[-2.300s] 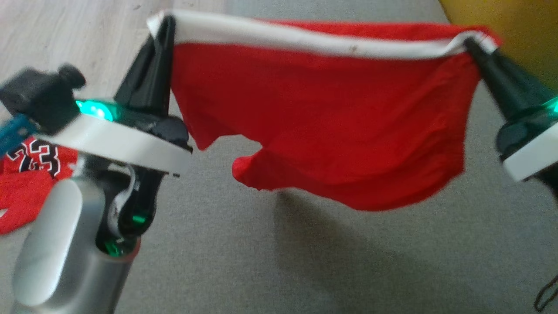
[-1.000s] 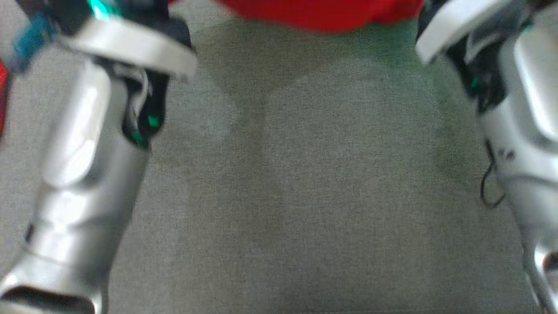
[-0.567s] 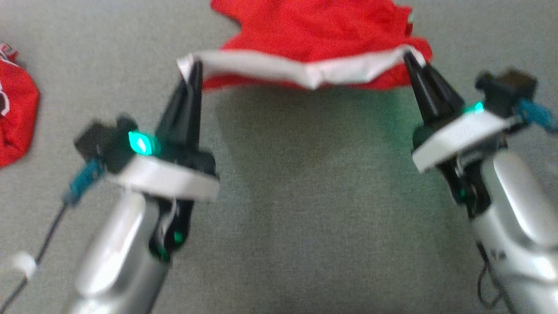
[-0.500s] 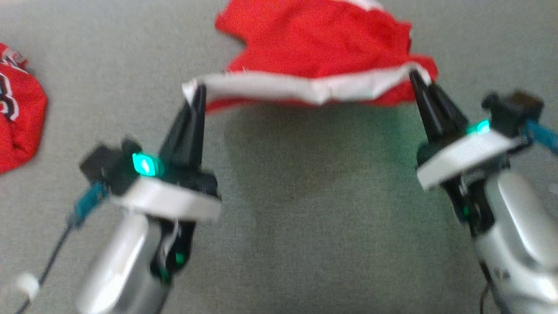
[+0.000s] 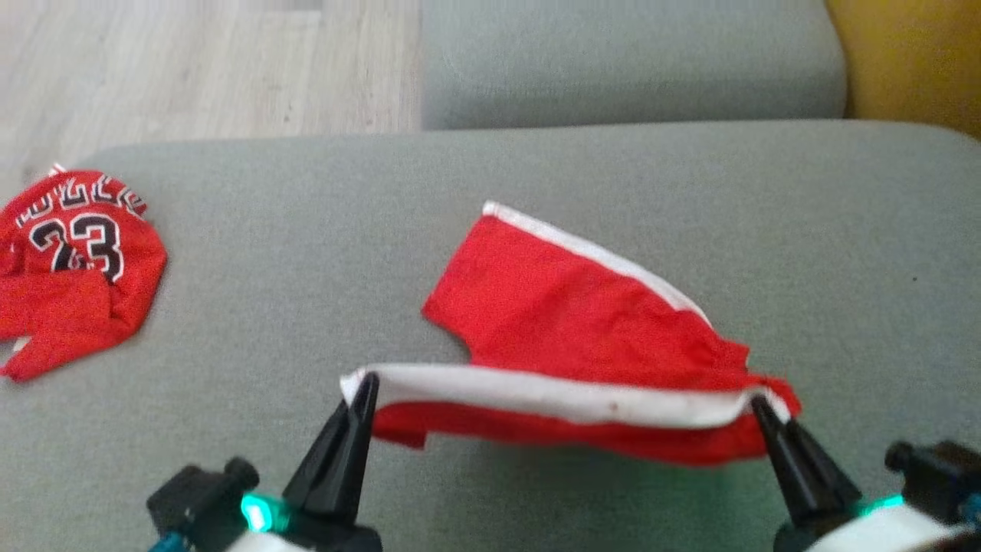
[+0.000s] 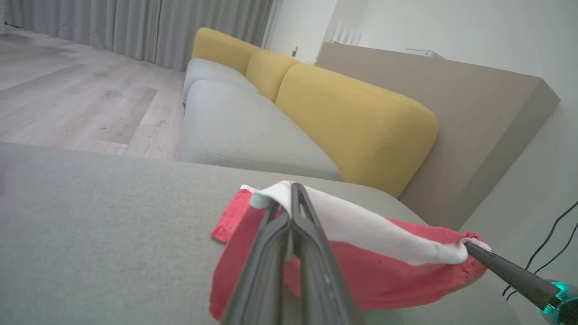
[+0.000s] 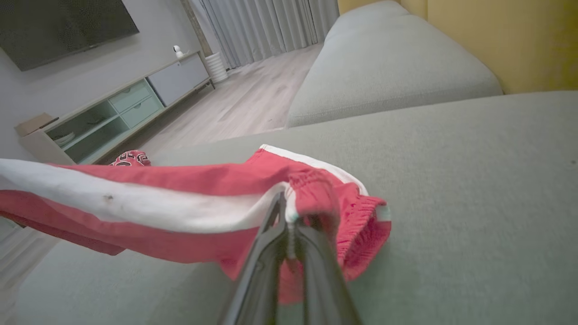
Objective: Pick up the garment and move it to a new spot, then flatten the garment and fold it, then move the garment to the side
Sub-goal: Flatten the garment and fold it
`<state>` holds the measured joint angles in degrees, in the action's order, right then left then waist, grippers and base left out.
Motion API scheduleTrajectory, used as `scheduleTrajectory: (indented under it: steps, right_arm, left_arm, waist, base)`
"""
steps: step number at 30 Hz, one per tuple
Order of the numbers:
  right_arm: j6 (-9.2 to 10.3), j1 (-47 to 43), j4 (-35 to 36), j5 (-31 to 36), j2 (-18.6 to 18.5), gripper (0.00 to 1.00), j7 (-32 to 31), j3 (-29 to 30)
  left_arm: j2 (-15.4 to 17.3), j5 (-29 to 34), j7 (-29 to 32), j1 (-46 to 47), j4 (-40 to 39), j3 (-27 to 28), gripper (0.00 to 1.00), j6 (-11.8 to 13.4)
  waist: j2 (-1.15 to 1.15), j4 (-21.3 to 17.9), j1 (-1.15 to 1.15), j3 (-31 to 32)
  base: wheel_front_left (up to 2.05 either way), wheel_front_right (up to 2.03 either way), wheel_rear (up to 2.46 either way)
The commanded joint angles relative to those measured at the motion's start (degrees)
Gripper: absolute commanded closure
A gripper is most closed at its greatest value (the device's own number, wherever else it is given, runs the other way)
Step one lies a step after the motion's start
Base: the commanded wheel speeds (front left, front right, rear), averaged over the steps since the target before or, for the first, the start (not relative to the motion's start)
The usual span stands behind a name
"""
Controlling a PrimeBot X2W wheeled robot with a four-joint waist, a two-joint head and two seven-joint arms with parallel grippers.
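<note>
- The left gripper (image 5: 369, 381) is clamped tight on one end of the garment's white side stripe, its two dark fingers pressed together over the cloth.
- The right gripper (image 5: 758, 403) pinches the other end of the same band, jaws closed on the fabric where it bunches into gathers.
- The garment (image 5: 567, 314), a pair of red shorts with a white side stripe, hangs by that stripe between the two grippers, near the front edge of the grey sofa seat (image 5: 291, 307).
- The band is stretched almost straight between the two grippers and held clear of the cushion, with a small dark speck on its white face.
- Beyond the band, the red cloth trails back onto the seat and lies flat toward its middle, one leg pointing to the far edge.
- A red jersey (image 5: 77, 268) bearing the number 23 sits crumpled at the left edge of the same seat, well apart from the shorts.
- Past the far edge lie a second grey cushion (image 5: 628, 61), a yellow backrest (image 5: 912, 54) at the far right corner and pale wooden floor (image 5: 191, 69).
</note>
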<state>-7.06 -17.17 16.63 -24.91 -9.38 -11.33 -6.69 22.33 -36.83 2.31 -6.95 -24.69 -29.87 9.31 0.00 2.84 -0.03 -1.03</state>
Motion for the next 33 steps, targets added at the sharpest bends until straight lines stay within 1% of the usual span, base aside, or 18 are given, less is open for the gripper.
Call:
scheduleTrajectory:
  steps: [1, 3, 5, 7, 9, 13, 19, 23, 29, 33]
  right_arm:
    - [-0.43, 0.6, 3.8, 0.3, 0.1, 1.00, -1.0, -0.4]
    - [-0.43, -0.9, 5.1, 0.4, 0.9, 1.00, -2.2, -0.1]
    - [-0.43, -0.9, 4.8, 0.3, 1.8, 1.00, -2.9, 0.2]
    - [-0.43, -0.1, 3.2, -0.9, 2.8, 1.00, -3.8, 0.2]
    - [-0.43, 1.6, 1.1, -1.0, 3.3, 1.00, -3.6, 0.8]
    - [-0.43, 6.0, -3.8, -1.0, 4.6, 1.00, -1.7, 1.9]
    - [-0.43, 13.2, -10.0, -1.1, 5.9, 1.00, 2.0, 2.4]
    - [-0.43, 18.0, -13.7, -0.9, 6.3, 1.00, 4.2, 1.7]
    - [-0.43, 24.0, -18.8, -1.0, 6.5, 1.00, 8.0, 1.0]
    - [-0.43, 26.8, -21.8, -2.1, 6.5, 1.00, 10.2, -0.6]
  left_arm:
    - [1.3, -0.4, 0.4, 1.5, -3.1, 2.0, 1.00, 0.7]
    - [2.0, -0.5, 0.9, 0.7, -3.6, 2.2, 1.00, 1.0]
    - [2.0, -0.8, 1.0, 1.0, -2.7, 2.3, 1.00, 0.8]
    - [1.9, -0.8, 1.2, 2.6, -0.5, 2.2, 1.00, 0.1]
    - [1.2, -0.7, 1.1, 5.3, 2.2, 1.8, 1.00, -1.1]
    - [-1.1, -0.2, 0.8, 13.1, 9.7, 1.0, 1.00, -3.7]
    - [-4.8, 1.6, 0.5, 27.1, 22.9, 0.4, 1.00, -6.7]
    - [-6.3, 3.5, 0.3, 35.8, 32.1, -0.3, 1.00, -8.5]
    - [-8.4, 6.3, 0.2, 46.8, 43.9, -1.4, 1.00, -9.9]
    - [-9.8, 7.9, -0.5, 52.1, 50.2, -2.4, 1.00, -10.6]
  waist:
    - [0.00, -0.2, 0.03, -0.2]
    - [0.00, -0.6, 0.03, -1.1]
    - [0.00, -1.1, 0.03, -2.1]
    - [0.00, -1.6, 0.03, -3.4]
    - [0.00, -2.0, 0.03, -4.9]
    - [0.00, -2.8, 0.03, -8.3]
    - [0.00, -5.2, 0.03, -14.6]
    - [0.00, -7.0, 0.03, -18.8]
    - [0.00, -8.9, 0.03, -23.5]
    - [0.00, -9.5, 0.03, -25.0]
  base:
    - [0.00, 0.00, 0.00]
    - [0.00, 0.00, 0.00]
    - [0.00, 0.00, 0.00]
    - [0.00, 0.00, 0.00]
    - [0.00, 0.00, 0.00]
    - [0.00, 0.00, 0.00]
    - [0.00, 0.00, 0.00]
    - [0.00, 0.00, 0.00]
    - [0.00, 0.00, 0.00]
    - [0.00, 0.00, 0.00]
